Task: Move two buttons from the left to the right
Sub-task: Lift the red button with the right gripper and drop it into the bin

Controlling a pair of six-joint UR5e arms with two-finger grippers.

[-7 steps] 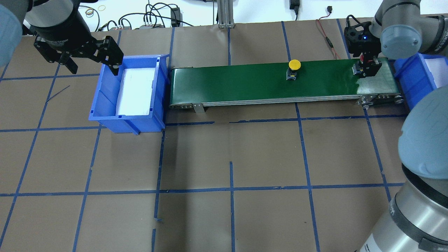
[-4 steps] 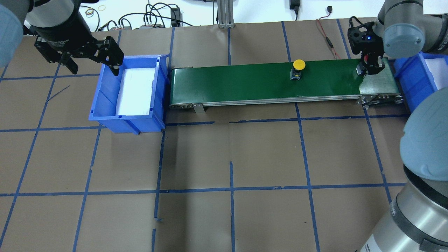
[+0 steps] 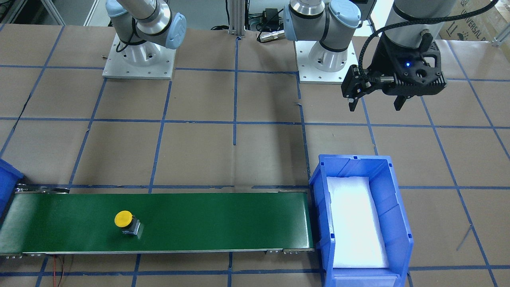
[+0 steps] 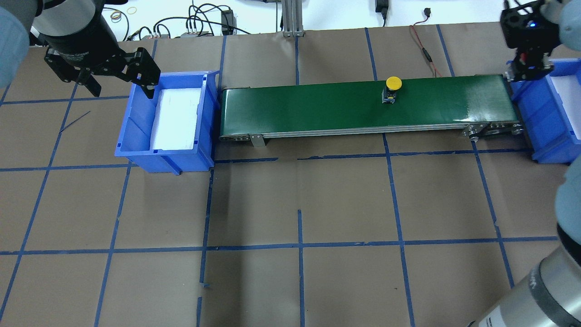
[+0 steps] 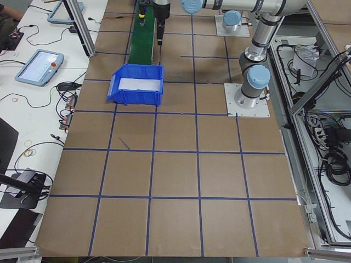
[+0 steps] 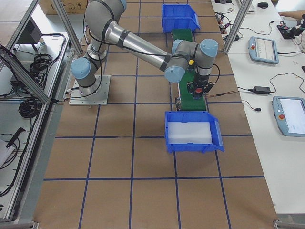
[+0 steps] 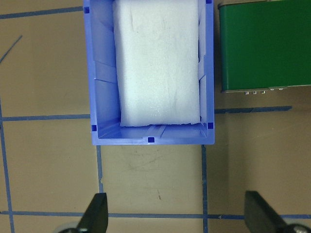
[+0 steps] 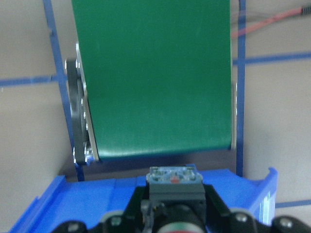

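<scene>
One button on the belt, one held at the right bin.
The left tool (image 4: 121,86) hovers, fingers wide apart, by the left blue bin (image 4: 136,136). The yellow-capped button (image 4: 393,84) stands on the green conveyor belt (image 4: 308,109). The right tool (image 4: 529,71) is clamped on the grey-bodied button (image 8: 175,187) over the right blue bin (image 4: 529,113) rim.

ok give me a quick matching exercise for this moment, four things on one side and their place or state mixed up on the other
Things:
1 yellow button
2 left gripper
3 right gripper
4 left blue bin

Places or states:
a shut on the red button, above the right bin edge
b holds only white foam
c on the green belt
d open, holding nothing

Pairs: 1-c, 2-d, 3-a, 4-b
</scene>
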